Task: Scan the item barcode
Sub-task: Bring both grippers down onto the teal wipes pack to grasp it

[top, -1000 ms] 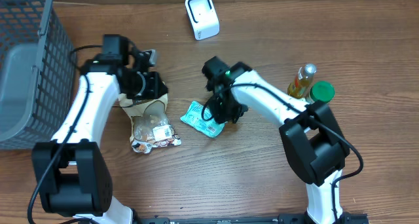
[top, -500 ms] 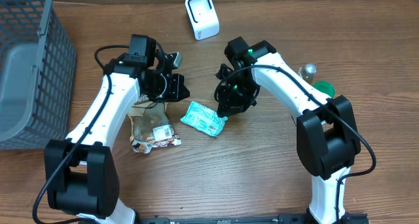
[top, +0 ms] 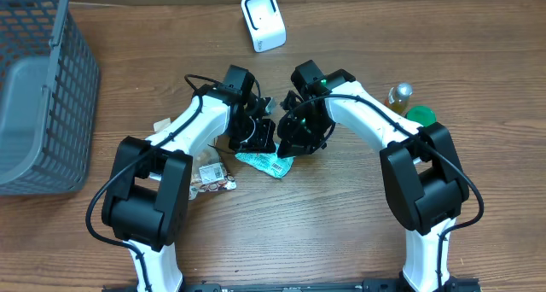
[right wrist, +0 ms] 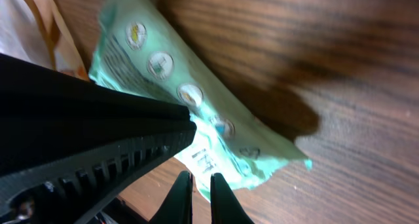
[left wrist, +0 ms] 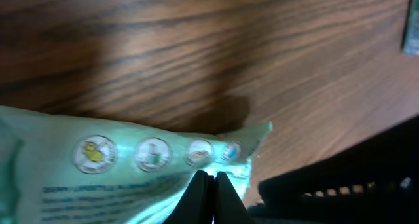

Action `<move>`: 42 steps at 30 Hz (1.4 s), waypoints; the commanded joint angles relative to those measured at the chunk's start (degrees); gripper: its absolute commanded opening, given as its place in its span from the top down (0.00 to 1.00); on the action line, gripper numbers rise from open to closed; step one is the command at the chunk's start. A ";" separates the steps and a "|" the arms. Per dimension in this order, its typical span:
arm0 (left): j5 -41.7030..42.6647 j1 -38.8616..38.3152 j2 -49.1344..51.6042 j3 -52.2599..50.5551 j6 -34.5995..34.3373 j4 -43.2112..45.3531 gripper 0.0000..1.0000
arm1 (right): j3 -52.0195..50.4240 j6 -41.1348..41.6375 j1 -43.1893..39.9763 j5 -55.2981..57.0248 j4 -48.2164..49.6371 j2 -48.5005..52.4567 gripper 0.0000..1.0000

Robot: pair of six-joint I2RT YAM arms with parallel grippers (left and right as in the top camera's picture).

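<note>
The item, a pale green packet, lies flat on the wood between my two arms, with dark bar-like print near one end. My left gripper hangs just above its upper left edge, jaws pressed together, tips over the packet. My right gripper is at the packet's upper right end, its fingers nearly touching over that edge, and nothing shows pinched between them. The two grippers are almost in contact. The white scanner stands at the far edge of the table.
A grey basket fills the far left. A brown snack bag lies beside the packet, partly under my left arm. A bottle and a green lid stand to the right, behind my right arm.
My left gripper left the snack bag, swung right to the green packet and shut. My right gripper lifted off the packet, came back to its right end and closed.
</note>
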 commanded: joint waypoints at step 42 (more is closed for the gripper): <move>-21.90 1.33 2.05 11.23 -3.61 -15.37 0.96 | -13.16 15.32 5.14 0.35 17.00 -9.44 0.96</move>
